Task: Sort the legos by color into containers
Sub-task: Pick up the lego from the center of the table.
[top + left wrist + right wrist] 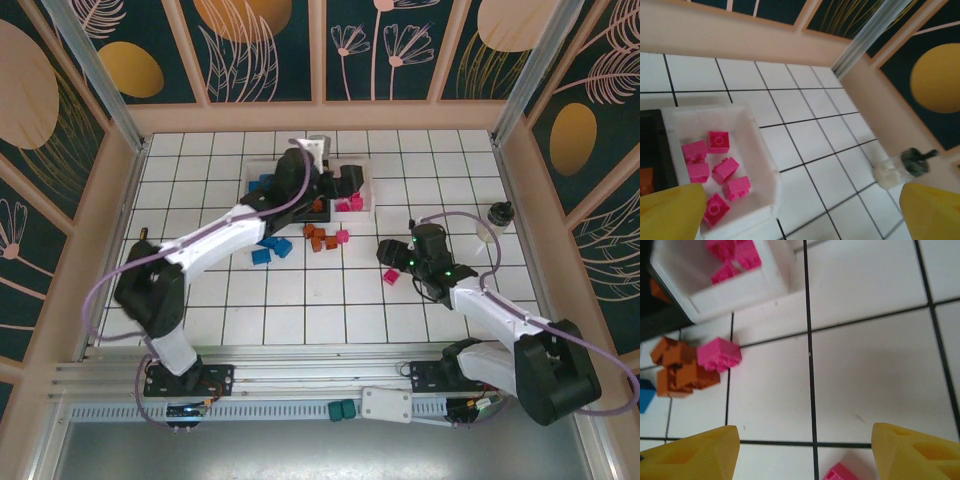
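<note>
The coming move is judged to turn on the loose magenta brick [840,473]. It is seen at the bottom edge of the right wrist view, between the fingers of the right end effector [805,457], which are spread and pinch nothing. So little of the brick is shown there that its long axis cannot be told. In the top view the same brick [390,276] lies on the tiled counter [300,300] just beside the right end effector [398,258] and well apart from the left arm, so the right arm is judged the nearer. The likely destination, the white container [760,150] already holding magenta bricks [715,165], lies to the upper left of that brick in the top view. Over this container the left end effector [801,210] is held with its fingers spread wide and nothing between them. The black container [647,140] stands touching the white one on its left. A second magenta brick [718,354] rests against a cluster of orange-brown bricks [682,371] on the counter below the containers, and loose blue bricks [270,248] lie further left. No brand, label or writing can be read anywhere.
</note>
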`<action>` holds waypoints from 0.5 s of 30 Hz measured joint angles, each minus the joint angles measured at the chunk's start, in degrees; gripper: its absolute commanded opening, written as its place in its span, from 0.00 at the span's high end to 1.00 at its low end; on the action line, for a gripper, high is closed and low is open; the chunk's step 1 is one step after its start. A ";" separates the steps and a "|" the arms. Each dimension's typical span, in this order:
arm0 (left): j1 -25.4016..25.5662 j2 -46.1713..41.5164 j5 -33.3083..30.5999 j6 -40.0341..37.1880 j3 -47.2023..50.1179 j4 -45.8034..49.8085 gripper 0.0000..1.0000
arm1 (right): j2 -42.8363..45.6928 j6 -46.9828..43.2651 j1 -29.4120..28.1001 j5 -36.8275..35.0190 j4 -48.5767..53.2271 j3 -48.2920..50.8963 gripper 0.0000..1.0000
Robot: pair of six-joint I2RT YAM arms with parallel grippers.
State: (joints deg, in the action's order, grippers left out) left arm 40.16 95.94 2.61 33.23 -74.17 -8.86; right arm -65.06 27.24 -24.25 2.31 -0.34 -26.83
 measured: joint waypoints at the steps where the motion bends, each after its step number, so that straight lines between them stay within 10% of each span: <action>1: 0.02 -2.75 -0.04 0.26 3.04 -1.27 0.02 | -1.07 0.13 -0.79 -0.48 0.33 0.00 0.29; 15: 0.04 -23.78 -7.74 3.37 38.18 -3.52 0.01 | -10.14 1.53 -8.57 -8.33 3.58 -0.04 0.37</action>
State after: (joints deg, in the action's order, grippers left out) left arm 40.21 72.16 -5.13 36.60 -35.99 -12.38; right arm -75.20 28.77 -32.82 -6.02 3.25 -26.87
